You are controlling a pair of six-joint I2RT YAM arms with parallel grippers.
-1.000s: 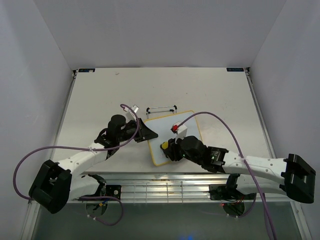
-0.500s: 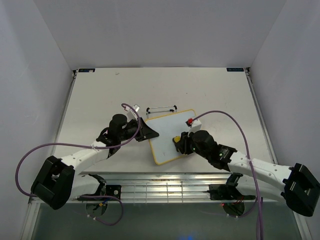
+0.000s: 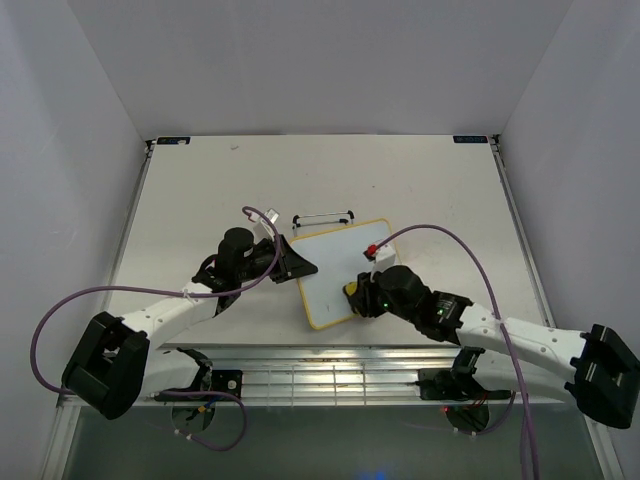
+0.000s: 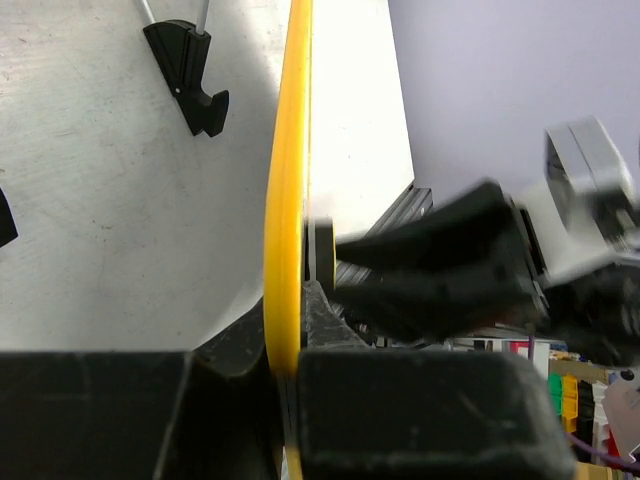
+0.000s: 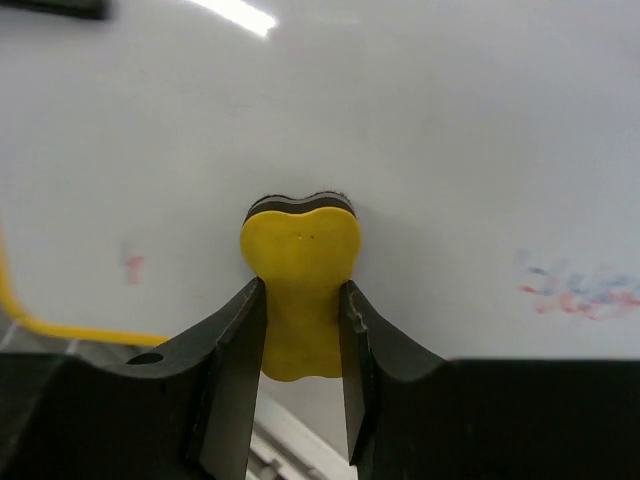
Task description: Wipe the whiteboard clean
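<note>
The whiteboard [image 3: 330,268] stands tilted mid-table, white with a thin yellow frame. My left gripper [image 3: 298,268] is shut on its left edge; in the left wrist view the yellow frame [image 4: 287,200] runs between the fingers. My right gripper [image 3: 358,295] is shut on the yellow sponge eraser [image 3: 354,290] and presses it on the board's near right part. In the right wrist view the eraser [image 5: 299,290] sits between the fingers against the board [image 5: 420,130]. Faint pink-red smears [image 5: 585,295] show to its right and a small one [image 5: 133,267] to its left.
The black wire stand [image 3: 323,216] lies just behind the board; one of its black feet [image 4: 192,75] shows in the left wrist view. A metal rail [image 3: 330,375] runs along the table's near edge. Purple cables loop from both arms.
My right gripper with the eraser swept from the board's near left corner to its right side, then slid back down and slightly left. The left gripper and board stayed still.
</note>
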